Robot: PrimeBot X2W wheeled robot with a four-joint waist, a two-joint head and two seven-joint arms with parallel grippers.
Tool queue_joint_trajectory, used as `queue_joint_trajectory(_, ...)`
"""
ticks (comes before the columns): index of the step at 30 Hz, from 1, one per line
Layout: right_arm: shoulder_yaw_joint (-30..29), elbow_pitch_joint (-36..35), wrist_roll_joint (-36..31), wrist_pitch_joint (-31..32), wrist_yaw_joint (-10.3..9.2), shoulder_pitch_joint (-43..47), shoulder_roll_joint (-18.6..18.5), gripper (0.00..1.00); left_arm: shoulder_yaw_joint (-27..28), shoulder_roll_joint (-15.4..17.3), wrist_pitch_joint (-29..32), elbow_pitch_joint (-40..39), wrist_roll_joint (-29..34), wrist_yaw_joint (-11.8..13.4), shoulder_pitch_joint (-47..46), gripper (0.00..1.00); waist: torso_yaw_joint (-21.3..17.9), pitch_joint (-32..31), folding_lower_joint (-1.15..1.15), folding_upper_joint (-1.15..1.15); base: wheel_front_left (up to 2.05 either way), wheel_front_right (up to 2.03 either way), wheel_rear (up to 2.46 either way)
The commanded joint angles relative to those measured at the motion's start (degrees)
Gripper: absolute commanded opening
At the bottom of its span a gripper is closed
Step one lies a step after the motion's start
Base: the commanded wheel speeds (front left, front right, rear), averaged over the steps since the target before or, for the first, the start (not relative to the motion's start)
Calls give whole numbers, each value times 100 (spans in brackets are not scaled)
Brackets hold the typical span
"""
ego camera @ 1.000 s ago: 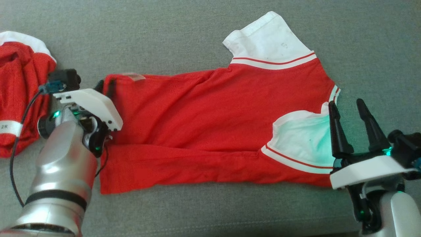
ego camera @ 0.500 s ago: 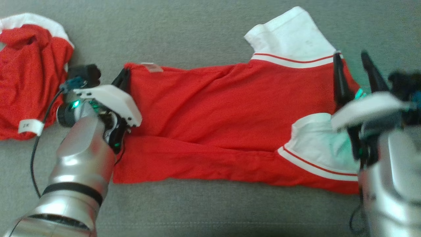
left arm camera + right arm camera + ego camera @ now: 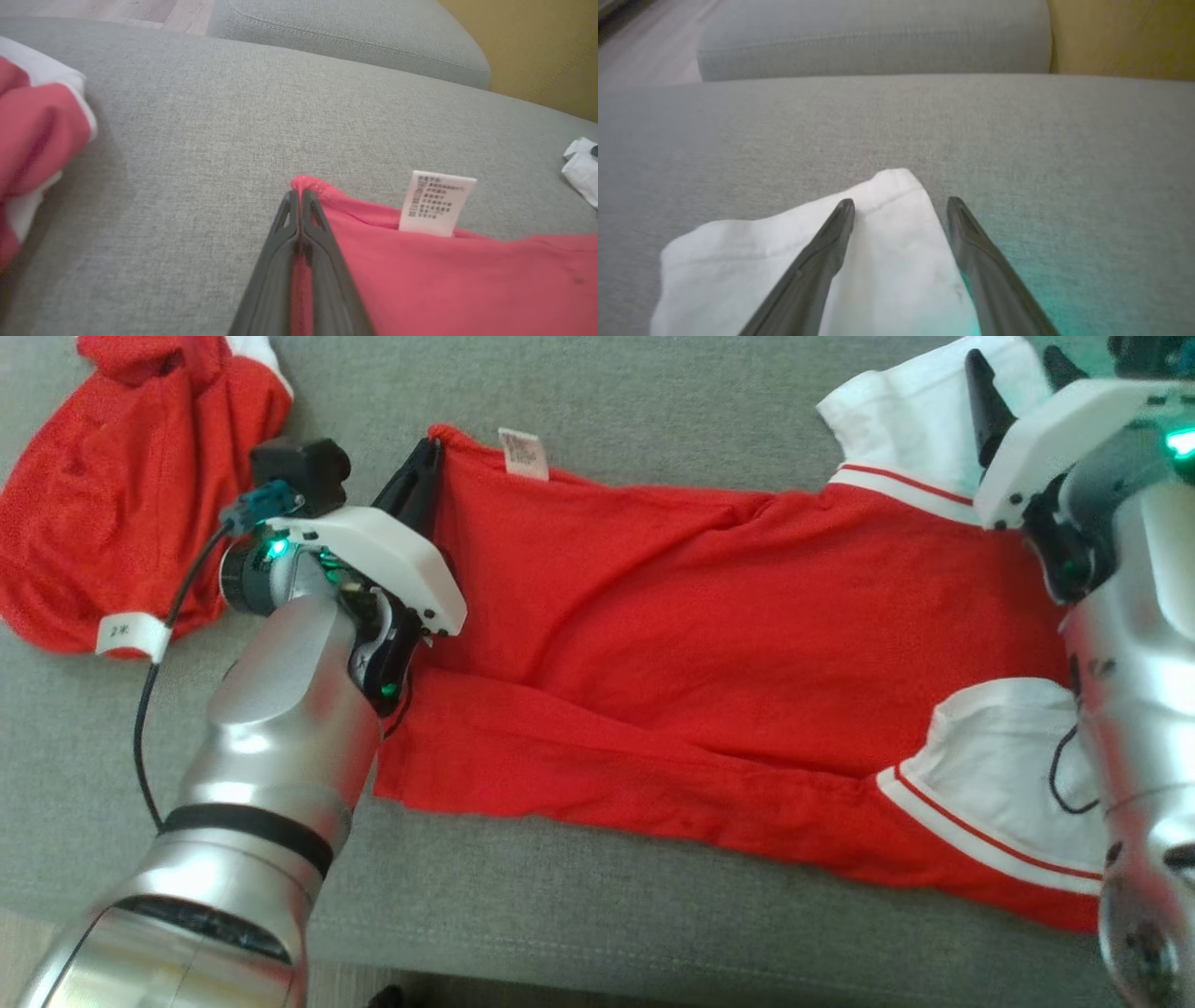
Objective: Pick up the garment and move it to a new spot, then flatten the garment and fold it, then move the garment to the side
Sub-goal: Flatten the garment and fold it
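Folding seems in hand: left claw (image 3: 299, 205) clenches the hem corner (image 3: 306, 184) of the red white-sleeved shirt (image 3: 709, 616) lying on the grey sofa cushion (image 3: 653, 392); right claw (image 3: 900, 201), released over its sleeve (image 3: 887, 261), must close next.

On the sofa (image 3: 653, 392), the garment (image 3: 728, 644) lies right of the other shirt (image 3: 121, 495).

tag (image 3: 131, 633) on left arm's black cable, left of frame: "2" plus an unclear character | label (image 3: 437, 203) on shirt (image 3: 467, 280) hem: print too small to read
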Motion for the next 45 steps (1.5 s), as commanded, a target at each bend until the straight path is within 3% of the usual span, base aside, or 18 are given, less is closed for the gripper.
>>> queue_joint_trajectory(1,110,158,-64,62,39,-310,-28,100,59,160,-66,-150,-71,2,-274,0,74,90,0,0,0,0,0)
queue_joint_trajectory(4,164,668,-123,158,39,-612,-61,100,-10,152,-74,-179,-141,2,-315,0,103,145,0,0,0,0,0)
queue_joint_trajectory(5,210,797,-137,176,39,-697,-64,91,-23,150,-75,-196,-162,2,-327,0,107,164,0,0,0,0,0)
queue_joint_trajectory(7,317,976,-154,132,39,-829,-63,0,-4,155,-76,-257,-205,2,-326,0,106,191,0,0,0,0,0)
queue_joint_trajectory(14,538,1076,72,-448,39,-935,-85,0,331,361,-78,-627,-211,1,-130,0,15,135,0,0,0,0,0)
queue_joint_trajectory(23,908,198,831,-1211,39,-357,-187,0,710,585,-78,-1190,-30,4,508,0,-158,-215,0,0,0,0,0)
queue_joint_trajectory(30,871,-1416,1451,-1370,39,671,-386,0,913,722,-78,-1606,29,4,1001,0,-303,-562,0,0,0,0,0)
queue_joint_trajectory(34,655,-2402,1541,-1161,39,1363,-449,0,1012,814,-78,-1779,13,17,1177,0,-407,-723,0,0,0,0,0)
queue_joint_trajectory(45,35,-4326,1672,-354,39,3230,55,0,1183,897,-2,-2245,-366,35,1826,0,-589,-1122,0,0,0,0,0)
